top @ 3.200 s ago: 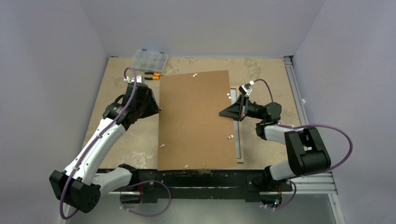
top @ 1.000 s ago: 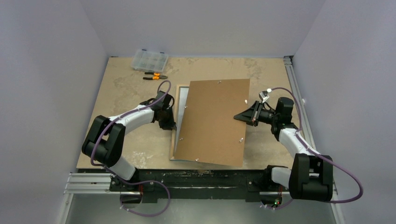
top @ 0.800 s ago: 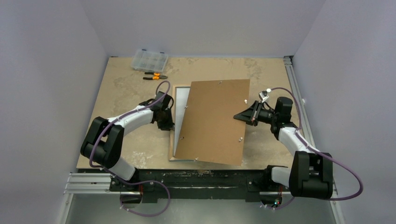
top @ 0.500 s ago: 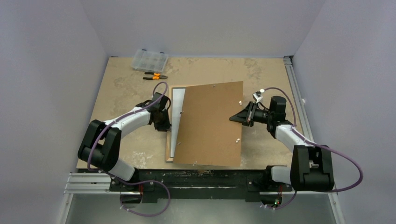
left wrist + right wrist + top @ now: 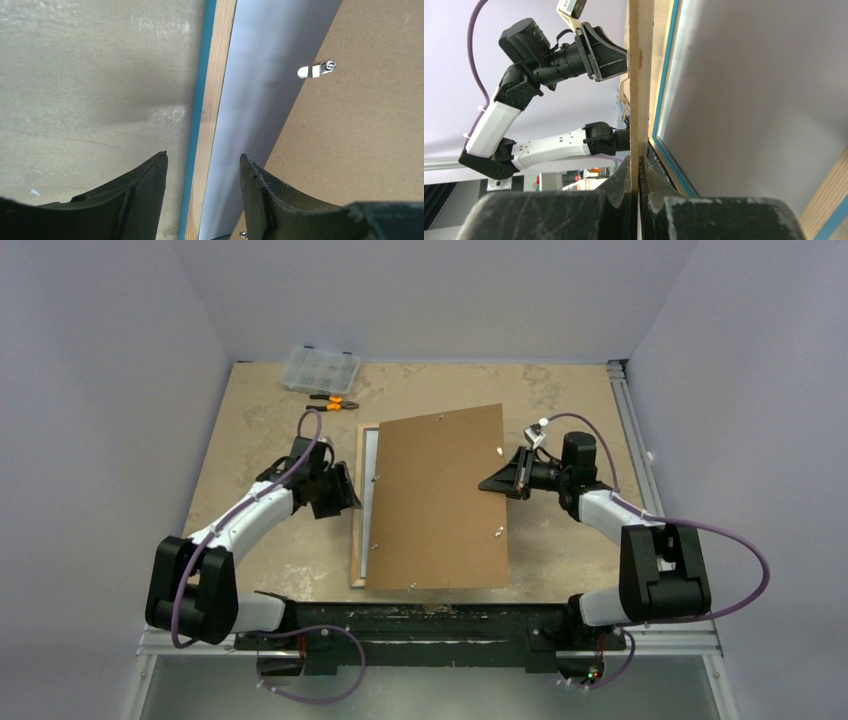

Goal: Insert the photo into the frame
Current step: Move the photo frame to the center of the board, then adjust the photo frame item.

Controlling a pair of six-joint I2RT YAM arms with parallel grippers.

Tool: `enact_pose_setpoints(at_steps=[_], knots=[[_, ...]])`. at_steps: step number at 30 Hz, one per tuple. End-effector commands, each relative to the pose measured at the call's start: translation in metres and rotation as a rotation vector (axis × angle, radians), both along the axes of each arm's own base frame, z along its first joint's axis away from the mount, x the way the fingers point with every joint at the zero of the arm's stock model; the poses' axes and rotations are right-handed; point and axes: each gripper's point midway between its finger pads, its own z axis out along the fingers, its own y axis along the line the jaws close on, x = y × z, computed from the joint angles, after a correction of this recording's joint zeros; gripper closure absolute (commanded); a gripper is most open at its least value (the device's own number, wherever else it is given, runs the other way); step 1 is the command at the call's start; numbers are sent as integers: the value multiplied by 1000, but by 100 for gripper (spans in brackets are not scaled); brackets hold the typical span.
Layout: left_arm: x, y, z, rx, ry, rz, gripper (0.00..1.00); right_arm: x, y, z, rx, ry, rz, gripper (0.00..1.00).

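While the right end effector (image 5: 486,483) is clenched on the right edge of the board (image 5: 435,500), the left end effector (image 5: 350,496) stands released, its fingers (image 5: 145,195) apart and holding nothing. The frame (image 5: 357,540) lies wood-back up in the middle of the worktop (image 5: 250,430). Only its left rail and both left corners show past the board. Just inside that rail runs a pale grey strip, the photo (image 5: 369,510), lying within the frame with the rest of it under the board. The left wrist view reads, left to right: blue edge, wood rail, pale strip, then brown board with a metal clip (image 5: 316,69). In the right wrist view the board's thin edge runs into the closed fingers, with a gap between it and the blue-rimmed frame to its right. A clear box (image 5: 320,368) and pliers (image 5: 331,402) sit at the far left.
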Motion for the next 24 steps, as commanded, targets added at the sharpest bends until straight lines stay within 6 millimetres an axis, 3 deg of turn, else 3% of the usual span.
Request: enact_pose_setpoints(at_steps=[1,8,14,24], knots=[[7,0,10,-52,-49,-10,47,11,10,32,43,-114,57,100],[28,-2,9,-43,-27,9,46,11,21,26,42,-101,81,100],[41,-8,9,-66,-24,14,46,8,22,34,50,-107,87,100],[69,-11,34,-60,-63,29,46,-8,28,25,42,-76,116,100]])
